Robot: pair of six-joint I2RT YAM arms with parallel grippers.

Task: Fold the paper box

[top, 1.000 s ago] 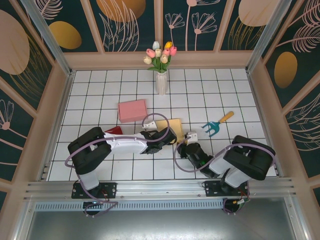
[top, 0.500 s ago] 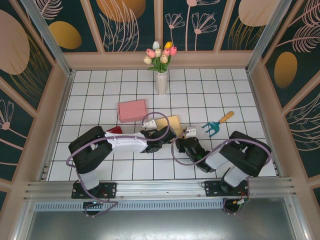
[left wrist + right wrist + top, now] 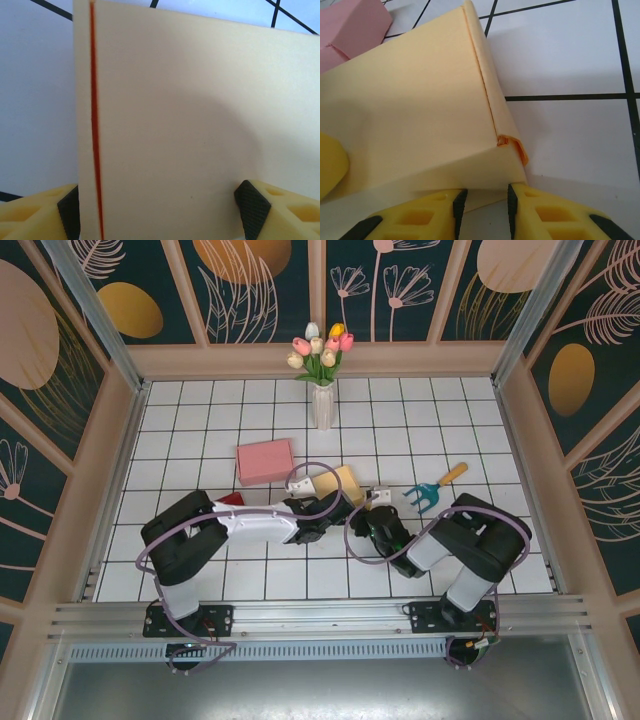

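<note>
The pale yellow paper box (image 3: 338,482) lies on the white tiled table, just beyond both grippers. In the left wrist view its broad panel (image 3: 190,115), with a red line near the left edge, spans the whole gap of my left gripper (image 3: 160,212). The left black pad is at its left side, the right one over the panel. My left gripper (image 3: 330,508) is at the box's near edge. My right gripper (image 3: 366,516) is at the box's right corner. In the right wrist view the box's end (image 3: 420,120) rests over my right gripper (image 3: 484,195), whose jaws stand slightly apart with table showing between them.
A pink box (image 3: 265,460) lies behind and left of the yellow one, also seen as a pink box (image 3: 350,30) at the top left. A red piece (image 3: 228,500) sits by the left arm. A blue garden fork (image 3: 432,492) lies right. A vase of tulips (image 3: 322,400) stands at the back.
My right gripper has moved away from me, up against the box's right corner. The box has shifted slightly back and left. My left gripper stays on the box.
</note>
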